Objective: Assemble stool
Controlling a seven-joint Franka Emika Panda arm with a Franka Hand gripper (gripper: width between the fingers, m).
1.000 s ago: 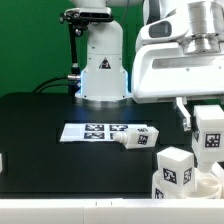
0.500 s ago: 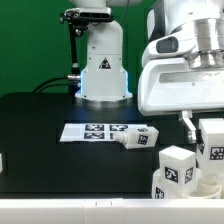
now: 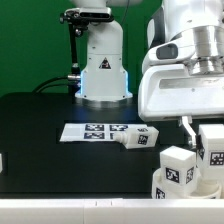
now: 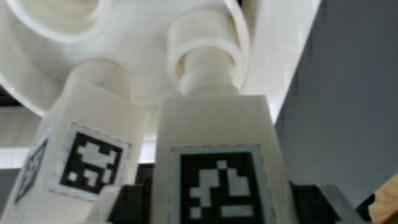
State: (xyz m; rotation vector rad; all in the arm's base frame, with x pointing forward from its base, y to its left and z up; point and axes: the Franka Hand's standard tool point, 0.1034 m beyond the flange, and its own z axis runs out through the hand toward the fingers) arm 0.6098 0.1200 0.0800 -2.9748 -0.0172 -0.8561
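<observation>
The marker board (image 3: 93, 131), a thin flat white sheet printed with square tags, is lying flat on the matte black table (image 3: 40, 115) towards the exterior view's left. Behind it, the white robot base (image 3: 101, 62) is standing with a triangle mark on its glossy shell.

Just to the right of the board, a loose leg (image 3: 139, 137) of the stool is lying on its side. It is a chunky square white plastic block. Its long axis is running roughly level across the table, and a black-and-white tagged face is turning towards the camera.

Further right, near the table's front edge, a front leg (image 3: 175, 166) is standing upright with its long axis vertical, showing tags on two faces.

At the exterior view's far right, the gripped leg (image 3: 213, 145) is also standing upright, just beside the front leg and partly cut off by the frame edge. The gripper (image 3: 207, 132) is coming down over it from the bulky white arm. Its dark fingers (image 4: 128, 207) are pressing close against the leg's opposite sides, closed on it with no gap showing.

In the wrist view, both upright legs are narrowing into short round pegs that are pointing into the smooth, thick round seat (image 4: 71, 40) beyond them.
</observation>
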